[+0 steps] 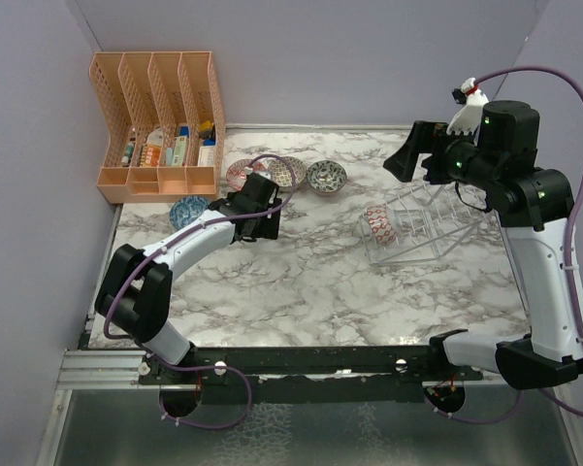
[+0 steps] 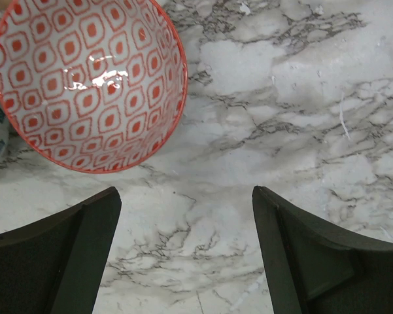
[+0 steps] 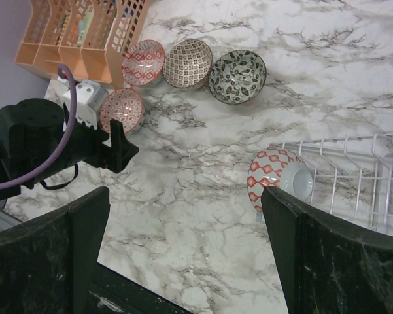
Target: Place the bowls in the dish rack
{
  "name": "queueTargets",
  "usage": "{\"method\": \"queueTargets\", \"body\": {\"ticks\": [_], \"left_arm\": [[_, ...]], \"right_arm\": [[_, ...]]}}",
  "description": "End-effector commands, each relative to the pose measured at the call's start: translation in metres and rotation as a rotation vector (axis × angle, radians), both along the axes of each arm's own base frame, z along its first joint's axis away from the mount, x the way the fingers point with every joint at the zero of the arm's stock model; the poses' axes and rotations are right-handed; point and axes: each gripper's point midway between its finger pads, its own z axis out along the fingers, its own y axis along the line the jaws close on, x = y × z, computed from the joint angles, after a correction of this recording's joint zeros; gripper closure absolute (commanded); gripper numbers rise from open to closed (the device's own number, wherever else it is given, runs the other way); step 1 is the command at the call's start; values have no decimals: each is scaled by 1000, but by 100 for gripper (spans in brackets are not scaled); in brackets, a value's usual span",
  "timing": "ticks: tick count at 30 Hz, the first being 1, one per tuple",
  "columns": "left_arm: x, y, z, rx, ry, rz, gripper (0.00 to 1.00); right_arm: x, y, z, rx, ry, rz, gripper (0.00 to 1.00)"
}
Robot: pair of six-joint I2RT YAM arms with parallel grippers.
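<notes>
Bowls: sitting mostly toward the far left corner of the worktop (image 1: 301, 291), with one of the six standing in the dish rack (image 1: 422, 243).

Pink bowl (image 1: 239, 176), brown-patterned bowl (image 1: 289, 171) and green leaf-patterned bowl (image 1: 327, 177): lining up in a row along the far edge, each just beside the next, mouths facing up.

Red-patterned bowl (image 2: 88, 82): resting upright a little nearer the left edge than the pink one, lying hidden under the left arm in the top view and showing plainly in both wrist views.

Blue bowl (image 1: 187, 211): sitting just in front of the orange file organizer (image 1: 160, 126) and just beside the red-patterned bowl, peeking in at the left border of the left wrist view.

Diamond-patterned bowl (image 1: 380, 223): standing on its edge at the left end of the dish rack, turning its white foot toward the right wrist camera.

Dish rack: standing near the right edge, toward the far side.

Orange file organizer: filling the far left corner, holding small items too blurred to name.

Left hand (image 2: 185, 196): hovering low over bare marble just beside the red-patterned bowl, spreading its fingers wide, gripping nothing, touching no bowl.

Right hand (image 3: 183, 196): hanging high over the far right part of the worktop, above the rack, gaping wide and carrying nothing.
</notes>
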Motion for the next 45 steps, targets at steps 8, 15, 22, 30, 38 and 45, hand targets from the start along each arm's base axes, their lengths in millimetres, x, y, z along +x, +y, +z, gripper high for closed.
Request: {"method": "queueTargets", "body": {"ticks": [8,15,22,30,38,45], "left_arm": [[53,2,-6,101,-139,-124,25],[64,7,-29,86,-101,-143,45],[63,13,-47,115,-63,-157,50],[55,14,-50,97,-46,-145,79],[40,-9,5,-98,-61,-99,100],[12,-71,105,-507,-121,-110,100]], "right_arm": [[-4,0,-7,0,30,2,0],[1,-3,-7,-16,28,-13,0],[3,-4,-7,-20,26,-19,0],[4,-8,-2,-27,17,-39,0],[1,-13,11,-34,-3,-60,0],[-4,-16,21,-37,-17,-69,0]]}}
